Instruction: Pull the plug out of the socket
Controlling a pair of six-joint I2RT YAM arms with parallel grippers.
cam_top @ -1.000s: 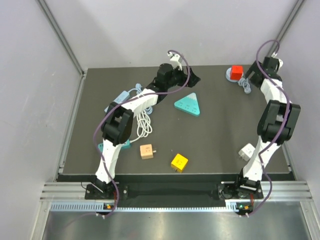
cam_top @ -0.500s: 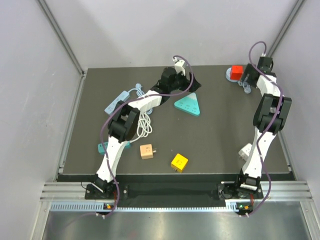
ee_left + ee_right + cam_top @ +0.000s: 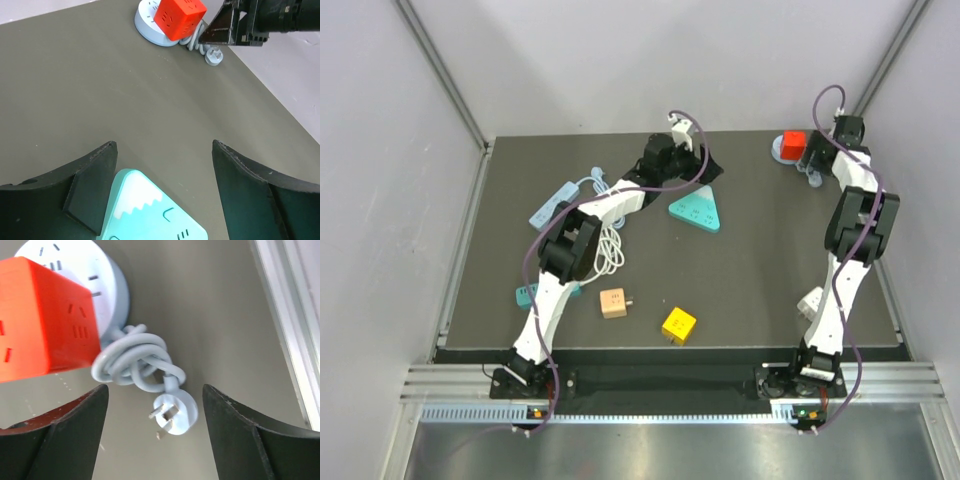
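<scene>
Claw on right (image 3: 153,390), narrower, over plug (image 3: 175,416)

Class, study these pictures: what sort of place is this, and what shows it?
Probably a robotics lab test cell. Plain grey panels on a metal frame surround a dark table; a left arm and right arm are bolted at its near edge; loose sockets, like a red cube, lie out.

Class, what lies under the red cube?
A round pale socket disc, its visible rim showing slots. The cube covers its middle, so any prongs there are hidden.
</scene>
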